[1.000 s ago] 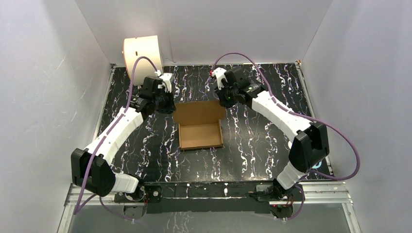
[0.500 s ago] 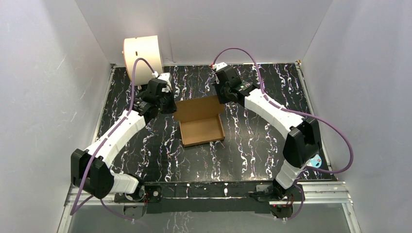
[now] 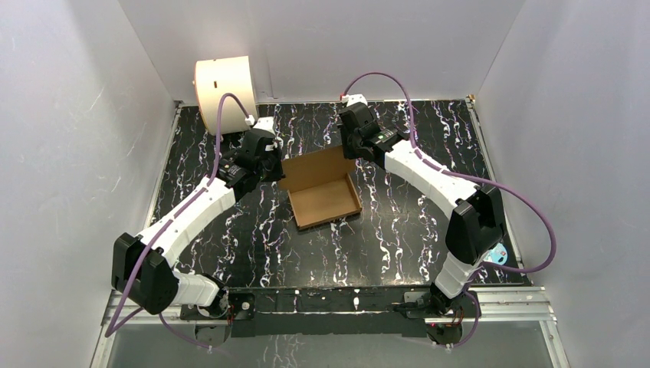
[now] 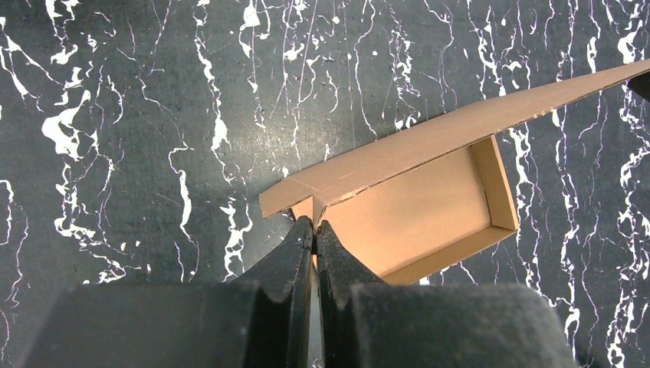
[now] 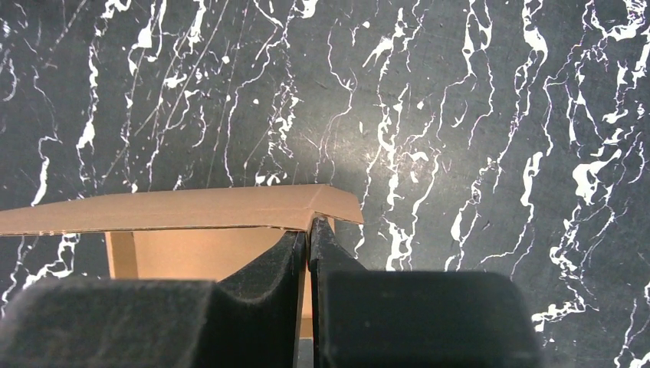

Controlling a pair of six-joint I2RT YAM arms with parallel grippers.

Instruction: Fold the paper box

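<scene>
At the middle of the surface [image 3: 398, 222], a little toward the far side, you have the paper box [image 3: 326, 201] lying askew. Its shallow tray is open upward and its lid flap [image 3: 316, 167] is tilted up from the far edge.

Your left end effector [image 4: 314, 226] is clenched. In the left wrist view its two black fingers [image 4: 291, 253] lie pressed together with only a hairline between them, and their tips sit at the far-left corner of the paper box [image 4: 414, 215], where the lid flap [image 4: 460, 130] meets the tray wall. They appear to nip the thin card there.

Your right end effector [image 5: 308, 224] is drawn even tighter, with no real gap left between its fingers [image 5: 333, 253]. Its tips touch the underside of the lid flap [image 5: 192, 208] at its far-right corner and look pinched on the card.

From above, your left arm runs from its base at the near left out to an elbow by the left wall. Its forearm then angles toward the far centre, ending with the left end effector [image 3: 270, 165] at the box. Your right arm mirrors it, with the elbow out to the right and the forearm slanting back over the surface to the right end effector [image 3: 351, 156]. Behind the left arm, a cream drum [image 3: 224, 86] stands in the far-left corner, well apart from the box.
</scene>
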